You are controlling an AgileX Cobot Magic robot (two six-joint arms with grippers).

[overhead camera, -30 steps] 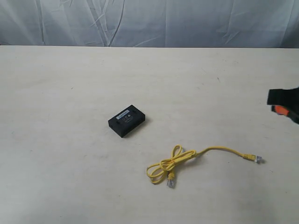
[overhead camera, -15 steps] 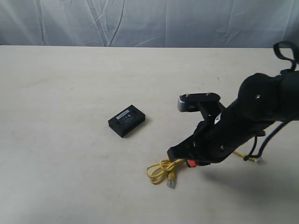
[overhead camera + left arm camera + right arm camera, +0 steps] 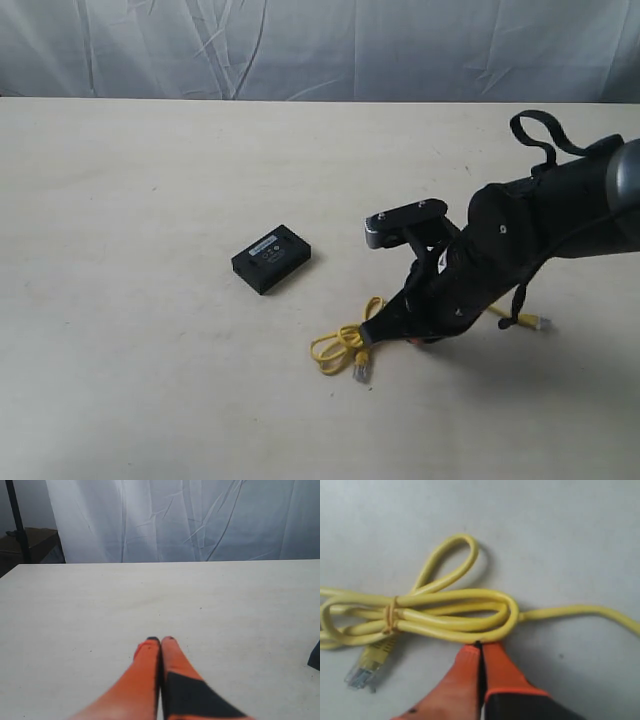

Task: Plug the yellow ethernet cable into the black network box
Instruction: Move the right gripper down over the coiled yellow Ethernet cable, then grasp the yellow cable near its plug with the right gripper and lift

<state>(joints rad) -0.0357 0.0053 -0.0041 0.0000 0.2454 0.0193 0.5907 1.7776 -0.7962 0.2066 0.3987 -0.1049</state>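
Observation:
The yellow ethernet cable lies partly coiled on the table, one clear plug at the near end and the other plug out to the right. In the right wrist view the coil is tied with a thin band, and a plug lies beside it. My right gripper is shut, its orange tips touching the coil's edge with nothing between them; from outside it is mostly hidden under the arm. The black network box sits apart, up and left of the cable. My left gripper is shut over bare table.
The pale table runs back to a grey-white curtain. A dark edge shows at the border of the left wrist view; I cannot tell what it is. The right arm's black body hangs over the cable's right part.
The right arm came in from the right edge and dropped onto the cable. The coil has shifted and bunched a little to the left, and the far plug has moved slightly.

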